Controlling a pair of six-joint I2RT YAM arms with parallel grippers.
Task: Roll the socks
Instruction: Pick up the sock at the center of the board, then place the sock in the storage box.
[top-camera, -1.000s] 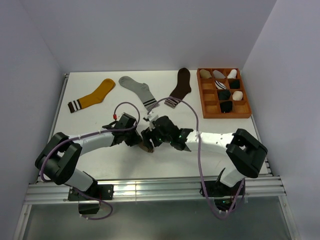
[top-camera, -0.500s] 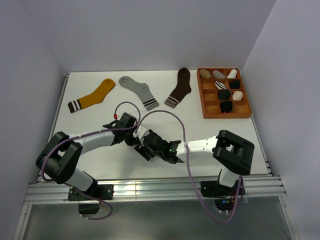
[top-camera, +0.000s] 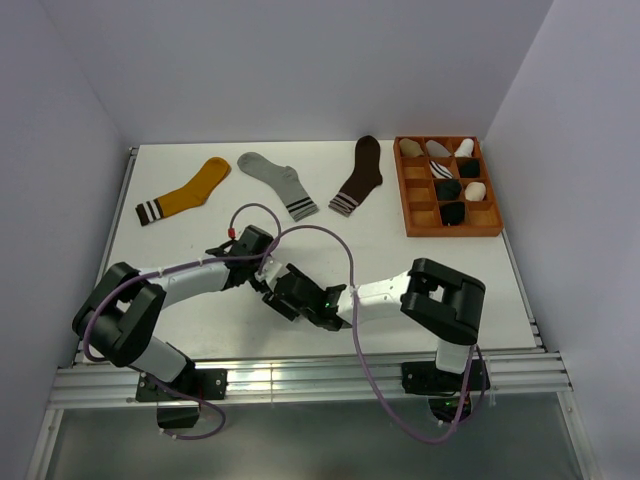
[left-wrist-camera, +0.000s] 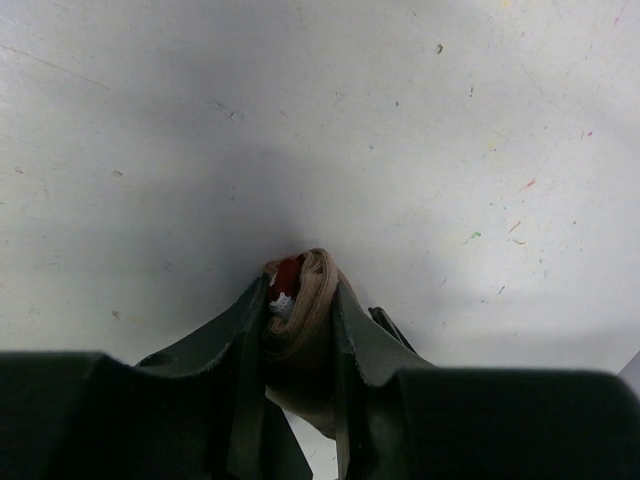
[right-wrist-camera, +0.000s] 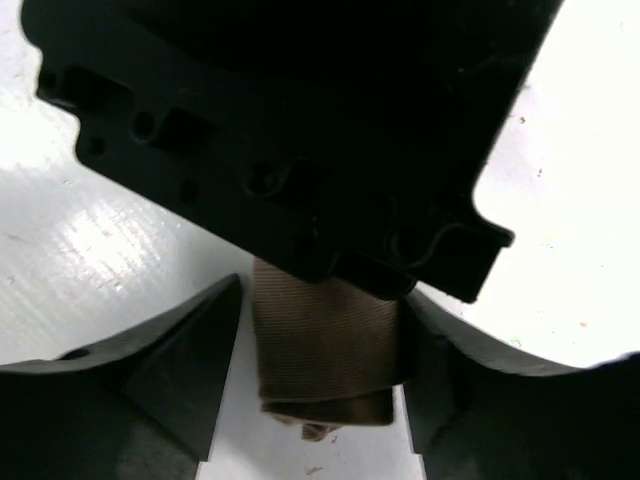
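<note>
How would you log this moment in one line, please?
task: sock roll | left gripper: shut on taupe sock | right gripper: open, straddling it

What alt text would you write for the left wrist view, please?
The left gripper pinches a rolled taupe sock between its dark fingers, with a fleck of maroon and white showing at the roll's end. Behind it lies the white, lightly speckled table, shadowed near the gripper.

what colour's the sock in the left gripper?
It's a taupe fabric sock, maroon-and-white cuff showing; clearest in left wrist view.
</note>
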